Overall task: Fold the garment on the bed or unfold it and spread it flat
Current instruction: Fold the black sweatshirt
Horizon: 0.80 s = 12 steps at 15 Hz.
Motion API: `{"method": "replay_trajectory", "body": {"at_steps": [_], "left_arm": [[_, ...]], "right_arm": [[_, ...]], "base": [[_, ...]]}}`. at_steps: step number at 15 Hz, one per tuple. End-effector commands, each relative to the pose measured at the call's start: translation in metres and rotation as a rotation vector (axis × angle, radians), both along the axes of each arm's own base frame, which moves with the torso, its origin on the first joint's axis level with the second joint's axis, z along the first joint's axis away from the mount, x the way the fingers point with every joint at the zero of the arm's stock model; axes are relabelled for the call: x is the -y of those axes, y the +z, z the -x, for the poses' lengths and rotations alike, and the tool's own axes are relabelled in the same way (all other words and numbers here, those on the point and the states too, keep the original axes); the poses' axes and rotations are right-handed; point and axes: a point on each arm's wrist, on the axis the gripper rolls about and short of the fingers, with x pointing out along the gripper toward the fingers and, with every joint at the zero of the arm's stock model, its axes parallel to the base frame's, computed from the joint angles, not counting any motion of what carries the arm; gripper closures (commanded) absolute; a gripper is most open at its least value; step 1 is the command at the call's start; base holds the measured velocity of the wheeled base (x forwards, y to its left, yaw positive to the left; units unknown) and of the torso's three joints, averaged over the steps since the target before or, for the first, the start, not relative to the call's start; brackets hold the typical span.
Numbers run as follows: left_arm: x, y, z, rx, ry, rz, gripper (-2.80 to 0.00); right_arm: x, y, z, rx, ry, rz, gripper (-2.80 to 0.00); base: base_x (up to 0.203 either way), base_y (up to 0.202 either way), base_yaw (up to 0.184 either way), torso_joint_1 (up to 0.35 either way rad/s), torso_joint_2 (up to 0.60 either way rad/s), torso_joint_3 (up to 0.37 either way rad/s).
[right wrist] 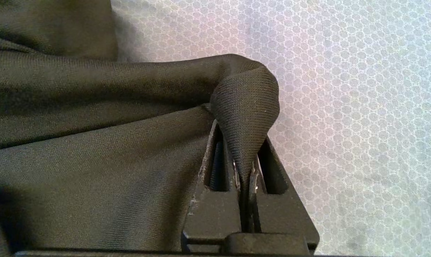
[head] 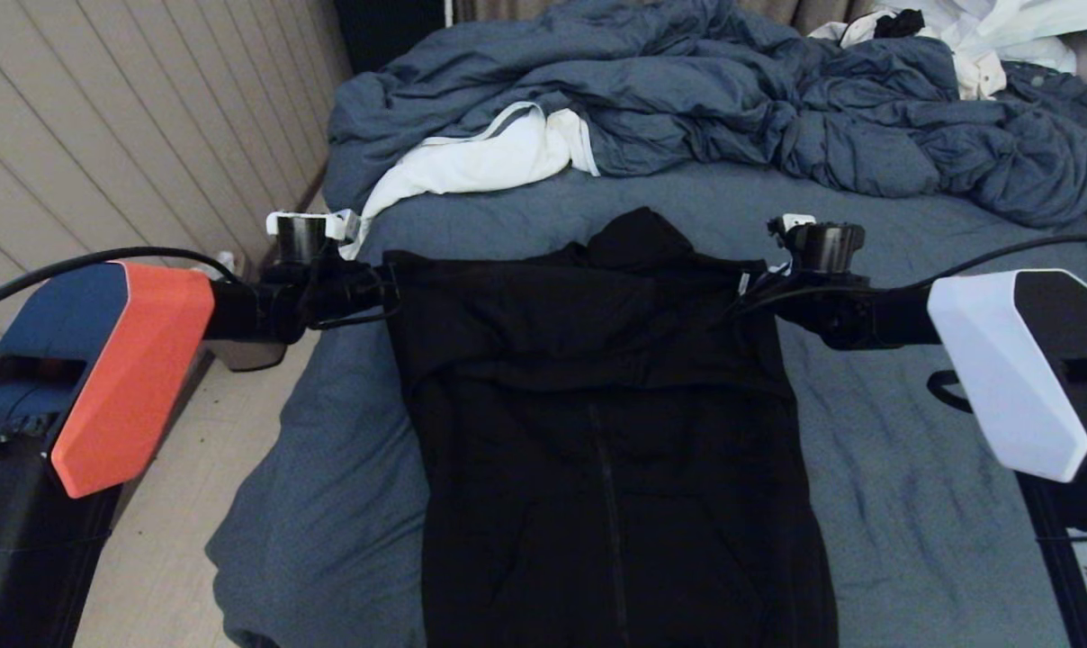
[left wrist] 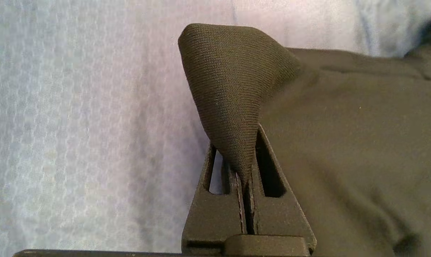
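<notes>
Here both hands, left hand (left wrist: 244, 178) and right hand (right wrist: 244, 178), pinch closed the soft, limp garment (head: 597, 405) at its upper corners over the bed (head: 912, 504).

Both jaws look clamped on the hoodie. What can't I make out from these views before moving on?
- Hem of the garment: cut off by the head view's bottom edge.
- Sleeves: not distinguishable, black on black in the head view.
- Left gripper and right gripper: the pinched fabric hides how deep each grip goes.
- Far side of the bed: covered by the duvet.
</notes>
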Motion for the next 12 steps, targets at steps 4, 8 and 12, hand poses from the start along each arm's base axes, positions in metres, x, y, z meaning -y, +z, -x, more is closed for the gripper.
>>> {"method": "replay_trajectory", "body": {"at_steps": [4,8,12], "left_arm": [[-0.001,0.002,0.003,-0.027,-0.001,-0.002,-2.8],[-0.002,0.01,0.005,-0.007,0.0,0.001,-2.8],[-0.013,0.022,0.007,0.018,0.016,0.006,-2.8]], "right_arm": [[0.0,-0.001,0.002,-0.025,-0.003,0.012,0.0],[0.002,0.009,0.007,-0.02,0.002,0.013,0.0],[0.006,0.012,0.009,-0.043,-0.008,0.006,0.0]], "base": [[0.0,0.0,0.0,0.0,0.0,0.0],[0.0,0.0,0.0,0.0,0.0,0.0],[0.0,0.0,0.0,0.0,0.0,0.0]]}}
